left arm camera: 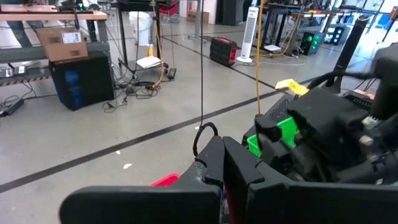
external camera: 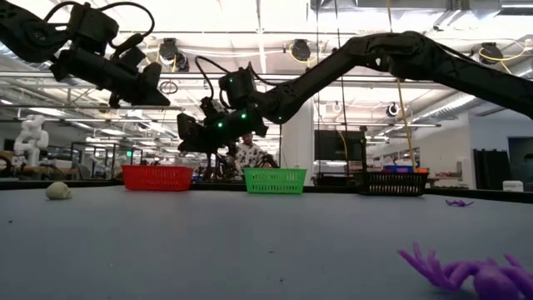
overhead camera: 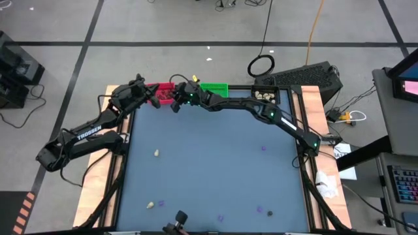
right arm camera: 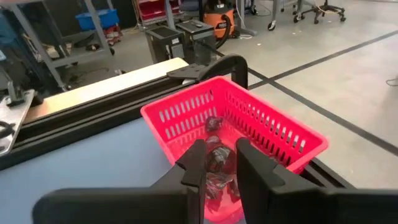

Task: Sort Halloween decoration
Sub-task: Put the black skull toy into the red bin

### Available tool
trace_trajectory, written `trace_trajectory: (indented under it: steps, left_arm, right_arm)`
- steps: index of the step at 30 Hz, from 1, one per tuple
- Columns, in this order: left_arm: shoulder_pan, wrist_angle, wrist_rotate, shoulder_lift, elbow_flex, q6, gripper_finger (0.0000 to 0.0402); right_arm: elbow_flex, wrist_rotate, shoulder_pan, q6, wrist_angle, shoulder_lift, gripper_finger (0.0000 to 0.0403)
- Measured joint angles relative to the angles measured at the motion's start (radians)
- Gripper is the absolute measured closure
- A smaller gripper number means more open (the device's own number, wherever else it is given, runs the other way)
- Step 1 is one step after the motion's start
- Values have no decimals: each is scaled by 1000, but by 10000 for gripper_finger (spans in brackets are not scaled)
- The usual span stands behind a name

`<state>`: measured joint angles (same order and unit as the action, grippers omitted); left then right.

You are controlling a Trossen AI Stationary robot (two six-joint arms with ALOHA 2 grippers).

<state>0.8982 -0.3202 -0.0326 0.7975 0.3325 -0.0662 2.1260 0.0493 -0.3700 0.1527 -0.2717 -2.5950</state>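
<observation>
My right gripper hangs over the red bin at the table's far edge, slightly open above a dark grey-black lump. In the high view it sits at the bin's near side. Other dark lumps lie on the bin's floor. My left gripper is shut and empty, raised beside the red bin's left end; it also shows in the low view. Cream-white lumps and flat purple bits lie loose on the mat. My right gripper does not hold the dark lump seen between its two fingers. The fingers come from the right, slanting down over the bin. The lump lies on the red bin's floor.
A green bin stands right of the red one. A black bin holding cream lumps stands farther right. More cream lumps and purple bits lie near the front edge. A purple piece lies close to the low camera. A person is behind the table.
</observation>
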Motion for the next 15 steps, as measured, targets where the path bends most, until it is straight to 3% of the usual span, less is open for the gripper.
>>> trace_trajectory:
  steps: [15]
  left_arm:
    - [0, -8, -1, 0, 0, 0, 402]
  right_arm:
    - [0, -27, -8, 51, -64, -56, 347]
